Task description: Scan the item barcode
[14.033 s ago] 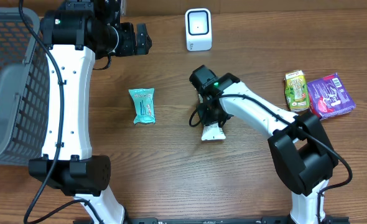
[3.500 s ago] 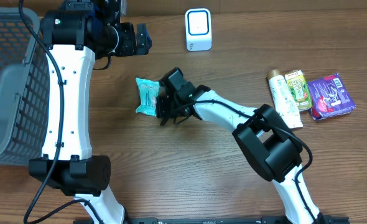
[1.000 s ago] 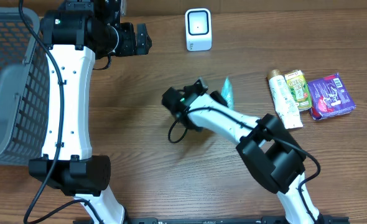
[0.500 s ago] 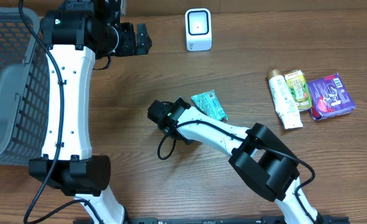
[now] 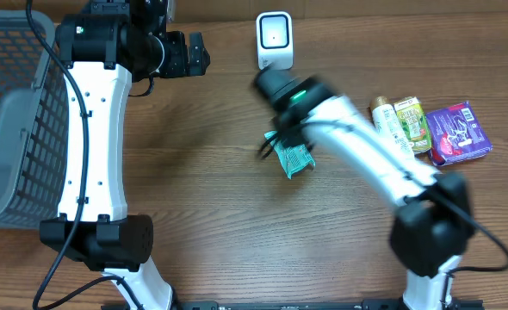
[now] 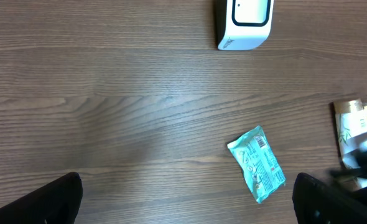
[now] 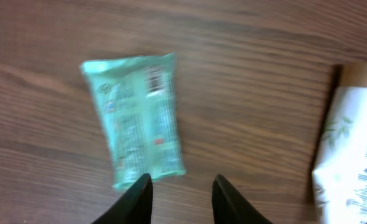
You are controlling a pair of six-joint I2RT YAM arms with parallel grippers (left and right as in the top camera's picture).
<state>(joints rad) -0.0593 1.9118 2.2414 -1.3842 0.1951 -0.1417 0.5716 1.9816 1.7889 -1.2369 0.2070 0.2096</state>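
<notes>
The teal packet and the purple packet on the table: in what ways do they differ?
The teal packet lies alone near the middle of the table; the purple packet lies at the right side, beside a green pouch. From overhead, the purple packet looks wider than the teal packet. Both lie flat on the wood, and neither is being held.
</notes>
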